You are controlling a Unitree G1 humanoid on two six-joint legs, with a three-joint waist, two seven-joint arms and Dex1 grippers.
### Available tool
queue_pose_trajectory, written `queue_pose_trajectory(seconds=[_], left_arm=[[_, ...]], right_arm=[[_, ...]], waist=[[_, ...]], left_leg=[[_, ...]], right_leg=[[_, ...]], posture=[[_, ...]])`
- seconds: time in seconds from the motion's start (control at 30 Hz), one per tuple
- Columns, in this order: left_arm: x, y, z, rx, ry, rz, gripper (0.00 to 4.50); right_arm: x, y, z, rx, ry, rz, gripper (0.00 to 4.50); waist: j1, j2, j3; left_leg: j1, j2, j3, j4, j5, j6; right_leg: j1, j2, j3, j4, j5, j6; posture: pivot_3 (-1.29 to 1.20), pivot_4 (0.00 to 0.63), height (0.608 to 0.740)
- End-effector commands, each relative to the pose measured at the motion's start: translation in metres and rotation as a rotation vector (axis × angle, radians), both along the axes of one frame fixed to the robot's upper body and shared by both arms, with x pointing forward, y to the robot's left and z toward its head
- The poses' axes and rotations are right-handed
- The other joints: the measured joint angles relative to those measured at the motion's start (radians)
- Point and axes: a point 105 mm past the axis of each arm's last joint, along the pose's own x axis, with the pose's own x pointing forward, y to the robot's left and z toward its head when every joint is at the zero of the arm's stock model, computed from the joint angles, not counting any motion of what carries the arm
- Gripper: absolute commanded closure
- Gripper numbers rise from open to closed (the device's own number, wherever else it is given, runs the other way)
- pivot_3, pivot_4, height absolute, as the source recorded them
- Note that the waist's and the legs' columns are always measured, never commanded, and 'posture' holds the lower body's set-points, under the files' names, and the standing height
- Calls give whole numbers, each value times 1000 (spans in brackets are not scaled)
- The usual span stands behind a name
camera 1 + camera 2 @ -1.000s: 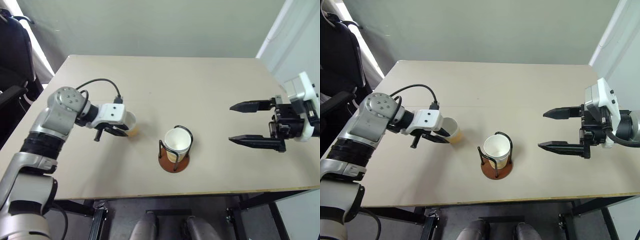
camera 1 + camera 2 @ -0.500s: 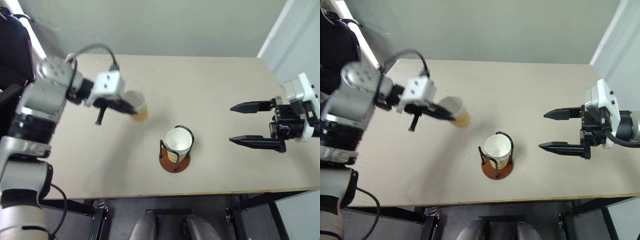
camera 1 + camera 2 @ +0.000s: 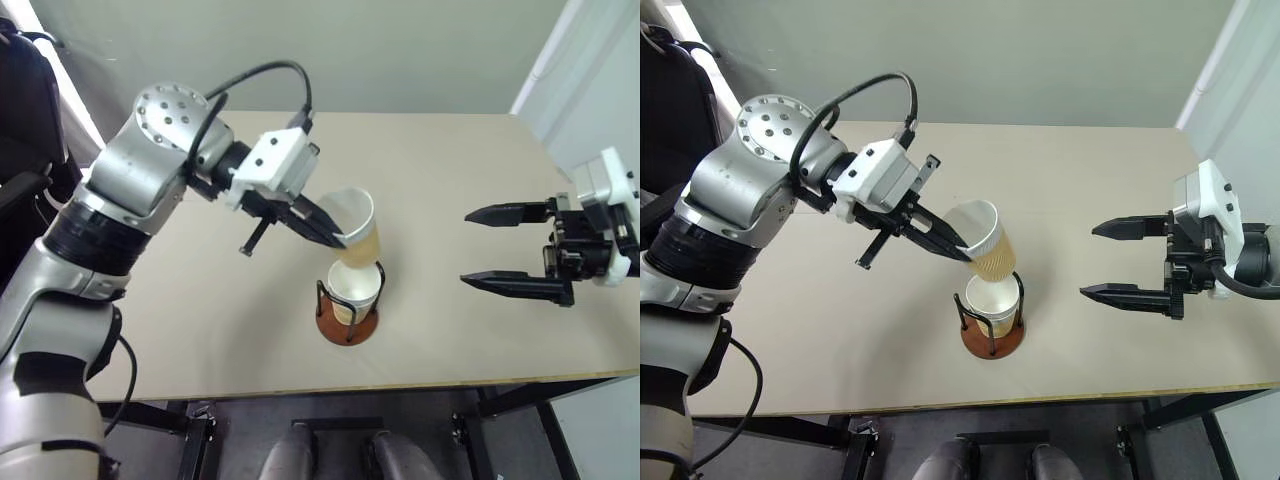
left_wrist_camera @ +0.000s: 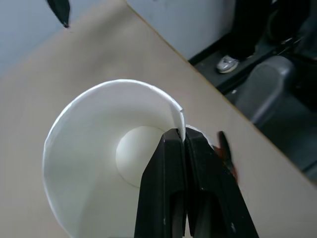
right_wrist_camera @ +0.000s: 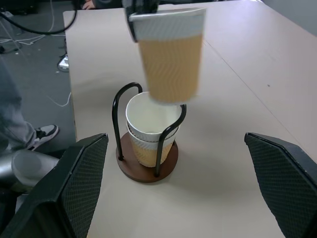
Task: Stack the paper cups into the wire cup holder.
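My left gripper (image 3: 335, 235) is shut on the rim of a paper cup (image 3: 355, 225), with one finger inside and one outside. This cup, tan outside and white inside (image 4: 99, 148), hangs tilted just above the wire cup holder (image 3: 345, 328). The holder stands at the table's front middle, a reddish-brown disc with black wire loops (image 5: 121, 106). Two nested paper cups (image 5: 151, 116) sit inside it. The held cup's bottom (image 5: 171, 59) is right over their rim. My right gripper (image 3: 465, 247) hovers open to the right of the holder, with nothing between its fingers.
The beige table (image 3: 450, 150) has bare room behind and on both sides of the holder. A black chair (image 3: 20, 80) stands off the left edge. A person's shoe (image 5: 42, 134) rests on the floor beyond the table.
My left arm lifted the cup from the table's left side and carried it right, up over the holder. The right gripper kept still.
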Motion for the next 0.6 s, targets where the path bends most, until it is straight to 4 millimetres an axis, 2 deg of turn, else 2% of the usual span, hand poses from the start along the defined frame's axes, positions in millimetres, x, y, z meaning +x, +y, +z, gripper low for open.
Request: queue_pose_trajectory(seconds=[0.03,0.1,0.2,0.4,0.57,0.6], left_arm=[[-9,-1,8,15,-30,-59,4470],[-7,-2,4,27,-38,-60,4470],[-8,-3,2,26,-16,-69,3887],[-11,-4,-4,41,0,-81,1833],[-4,-5,-2,42,-36,-57,116],[-1,-6,-1,36,-44,-49,53]], right_arm=[[-5,-1,13,-1,-64,-8,0],[-5,-1,13,0,-64,-12,0],[-5,-1,12,-1,-64,-16,0],[-5,-2,12,0,-65,-18,0],[-5,-1,13,2,-66,-15,0],[-4,-1,13,2,-65,-15,0]], waist=[[1,0,0],[3,0,0],[3,0,0],[3,0,0],[3,0,0],[3,0,0]], left_leg=[[0,0,0,0,0,0],[0,0,0,1,1,1],[0,0,0,2,1,1],[0,0,0,2,1,1],[0,0,0,2,1,1],[0,0,0,2,1,1]], right_leg=[[0,0,0,0,0,0],[1,0,0,0,0,0],[2,0,0,0,0,1],[1,0,0,0,1,1],[2,0,0,0,1,1],[2,0,0,0,1,1]], posture=[[0,150,740],[0,150,740],[0,150,740],[0,150,740],[0,150,740],[0,150,740]])
